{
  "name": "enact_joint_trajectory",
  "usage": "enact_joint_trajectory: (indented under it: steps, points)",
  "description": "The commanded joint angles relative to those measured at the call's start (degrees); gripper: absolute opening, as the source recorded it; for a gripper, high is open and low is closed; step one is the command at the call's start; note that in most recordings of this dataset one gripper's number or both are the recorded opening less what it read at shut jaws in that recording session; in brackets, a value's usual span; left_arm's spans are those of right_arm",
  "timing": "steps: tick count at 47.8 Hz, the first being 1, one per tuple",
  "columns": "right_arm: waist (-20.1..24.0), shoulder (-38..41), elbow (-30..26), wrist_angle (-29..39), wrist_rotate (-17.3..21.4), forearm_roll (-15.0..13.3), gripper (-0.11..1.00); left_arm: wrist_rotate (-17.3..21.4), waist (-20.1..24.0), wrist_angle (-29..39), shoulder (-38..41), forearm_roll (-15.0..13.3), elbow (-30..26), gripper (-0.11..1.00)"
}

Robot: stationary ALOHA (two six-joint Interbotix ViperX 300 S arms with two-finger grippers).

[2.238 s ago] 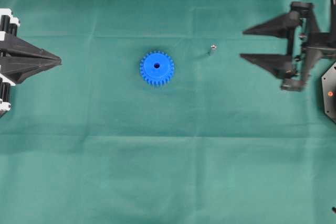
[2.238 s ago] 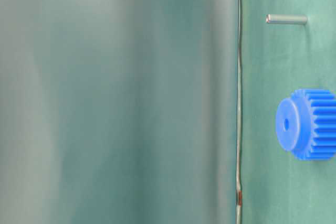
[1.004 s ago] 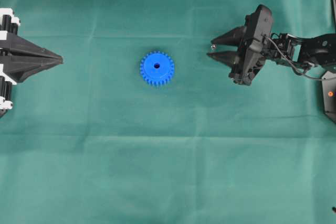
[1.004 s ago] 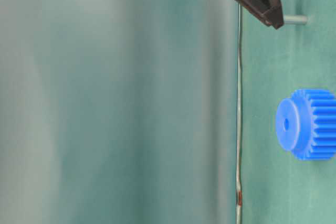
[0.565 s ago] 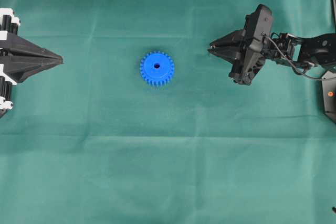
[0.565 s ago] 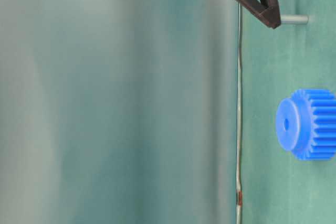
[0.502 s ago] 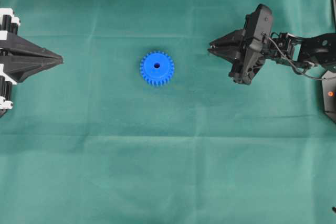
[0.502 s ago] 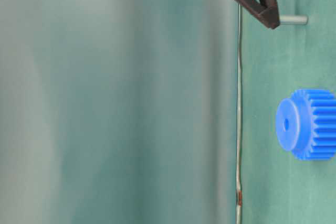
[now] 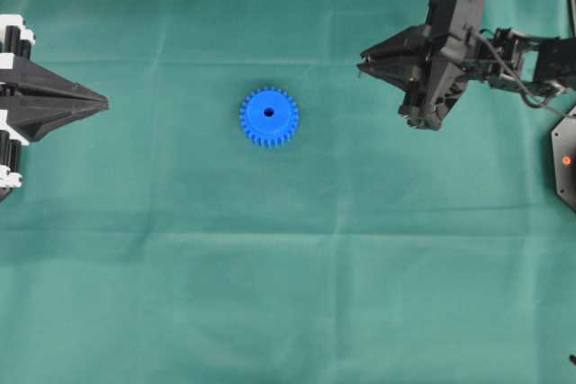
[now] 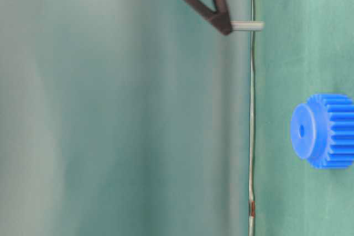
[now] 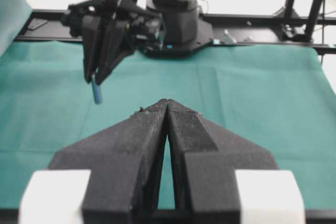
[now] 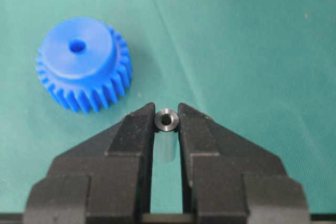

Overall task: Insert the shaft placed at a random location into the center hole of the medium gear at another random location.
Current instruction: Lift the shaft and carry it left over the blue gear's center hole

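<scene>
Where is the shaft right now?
The shaft is pinched between the right gripper's fingers, lifted clear of the green cloth. In the overhead view it hangs at upper right, well right of the medium gear.

- One blue medium gear (image 9: 269,117), centre of the overhead frame.
- One center hole (image 9: 269,112).
- One shaft (image 12: 167,119).
- Two grippers: left gripper (image 9: 101,103), right gripper (image 9: 362,67).

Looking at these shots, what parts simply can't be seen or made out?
- Overhead: the shaft is hidden under the right gripper.
- Table-level: the gear is cut off by the right edge.
- Left wrist: the gear is out of sight; whether the left gripper blocks it is unclear.
</scene>
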Motion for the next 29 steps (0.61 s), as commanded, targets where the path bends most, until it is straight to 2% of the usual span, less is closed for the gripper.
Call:
enact_joint_trajectory:
  steps: [1, 19, 29]
  points:
    - [0.44, -2.11, -1.49, 1.05, 0.35, -0.09, 0.13, 0.0, 0.09, -0.26, 0.53, 0.18, -0.79, 0.0]
    - [2.9, -0.09, -2.99, -0.7, 0.44, -0.09, 0.13, -0.09, 0.09, -0.26, 0.53, 0.18, -0.79, 0.0]
    - [5.36, 4.31, -7.29, -1.85, 0.53, 0.09, 0.13, -0.09, 0.0, -0.26, 0.53, 0.18, -0.79, 0.0]
